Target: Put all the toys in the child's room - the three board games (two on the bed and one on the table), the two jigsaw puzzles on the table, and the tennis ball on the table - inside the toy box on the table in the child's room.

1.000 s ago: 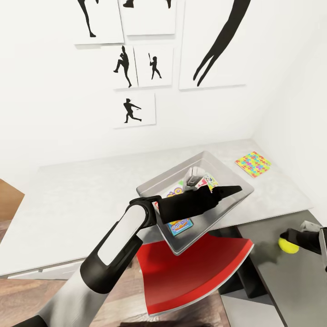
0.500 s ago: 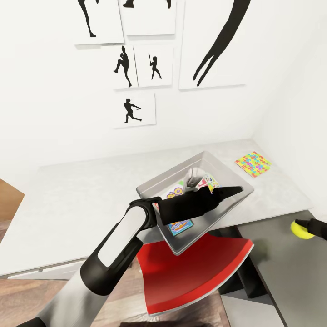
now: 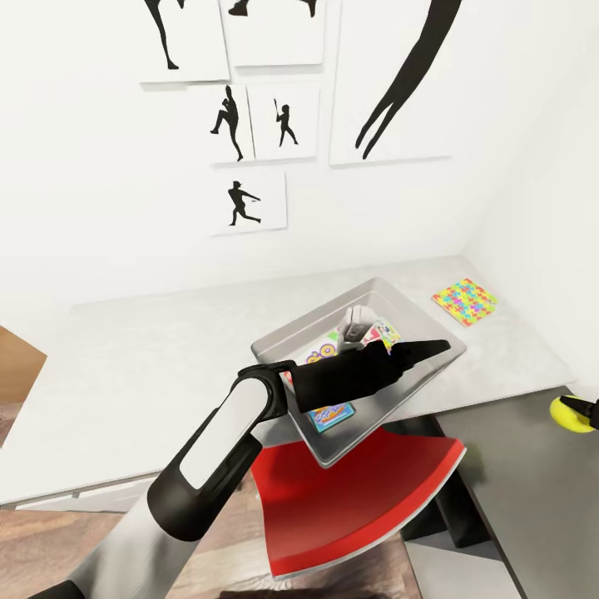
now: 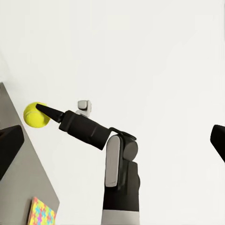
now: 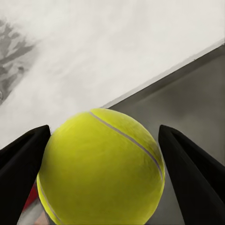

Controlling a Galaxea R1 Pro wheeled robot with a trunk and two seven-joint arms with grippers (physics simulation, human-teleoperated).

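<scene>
Tennis ball (image 5: 101, 166) sits pinched between the two dark fingers of the right pincer (image 5: 105, 173), seen in the head view at the far right edge above the dark grey wing of the desk (image 3: 150, 374), well apart from the toy box (image 3: 366, 291). The step in hand looks like carrying the ball to the bin; the next move calls for swinging the right arm inward until the ball hangs over the open box, then releasing it clear of the left arm. The left pincer (image 3: 356, 320) reaches over the toy box, above the colourful printed game boxes (image 3: 331, 412) lying inside; its fingers are spread. One jigsaw puzzle (image 3: 464, 301) lies flat on the light grey desk top beyond the box, near the corner of the walls, not yet put away. A red chair seat (image 3: 358, 491) shows below the desk edge, and wood-plank floor (image 3: 50, 541) at the lower left. White walls carry black sports-silhouette pictures (image 3: 249, 200), among them a batter and a pitcher.
</scene>
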